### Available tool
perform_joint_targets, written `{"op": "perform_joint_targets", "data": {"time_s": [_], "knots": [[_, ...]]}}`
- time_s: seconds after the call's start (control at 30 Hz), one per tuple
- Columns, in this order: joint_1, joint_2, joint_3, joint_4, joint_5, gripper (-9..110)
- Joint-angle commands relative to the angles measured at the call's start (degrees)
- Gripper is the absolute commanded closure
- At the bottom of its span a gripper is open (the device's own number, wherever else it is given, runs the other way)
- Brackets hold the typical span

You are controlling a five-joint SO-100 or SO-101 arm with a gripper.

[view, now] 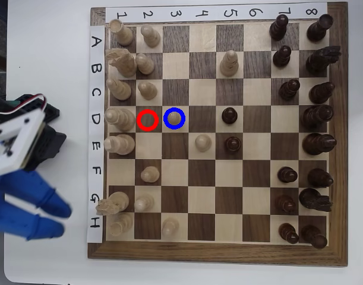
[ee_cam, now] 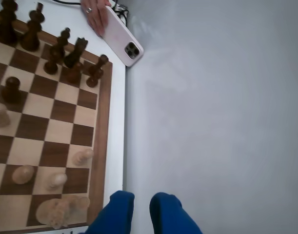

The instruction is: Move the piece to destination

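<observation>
Piece [view: 174, 118] appears to stand already inside the blue-ringed destination [view: 174, 109], red ring [view: 147, 110] empty beside it, while the gripper [view: 63, 218], fingers apart, empty, sits off-board; risk: 1 needless re-approach could topple crowded pale neighbours [view: 120, 116].

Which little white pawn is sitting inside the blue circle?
The pale pawn on the light square in row D, column 3; the red ring beside it is empty.
</observation>
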Motion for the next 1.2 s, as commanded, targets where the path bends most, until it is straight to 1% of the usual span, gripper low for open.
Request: {"op": "perform_joint_targets", "data": {"time_s": [0.0,0.23,0.57,1.17], "knots": [[13.0,10.3,8.9,-9.0,-8.4,99],[21.3,20.0,24.2,-17.2,-12.9,99],[28.9,25.5,35.0,-18.1,-17.9,99],[40.5,40.9,61.4,-18.0,-25.8,101]]}}
